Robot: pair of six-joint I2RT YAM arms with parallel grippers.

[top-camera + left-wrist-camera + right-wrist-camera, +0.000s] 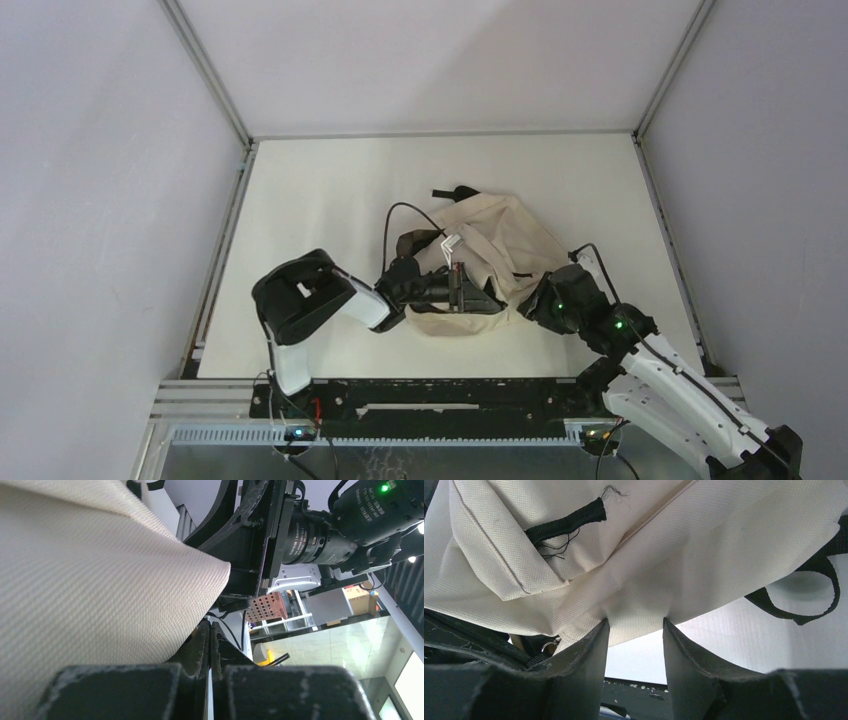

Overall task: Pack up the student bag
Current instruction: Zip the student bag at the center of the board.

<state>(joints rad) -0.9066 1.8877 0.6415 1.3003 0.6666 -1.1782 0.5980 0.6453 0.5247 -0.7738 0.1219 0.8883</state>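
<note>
While both arms sit at the student bag (505,240), the left gripper (210,632) has its jaws pressed flat together with no gap showing. Cream canvas bulges right up against one side of its fingers and hangs over them. Can't tell whether any cloth is nipped in the seam between the two fingers. The right gripper (635,630) stands about half open, with the bag's canvas lying unpinched across the gap between its fingertips (591,645). Both tips touch the cloth, but they stand apart, so it does not yet have hold of the bag. Beyond the right tool's tips and up to one side, a frayed black webbing tab (566,522) sticks out of a seam. On the other side a black strap loop (819,605) lies against the white table (320,200). From overhead the bag lies crumpled between the two tools, the left gripper at its near-left edge and the right gripper at its near-right edge.
</note>
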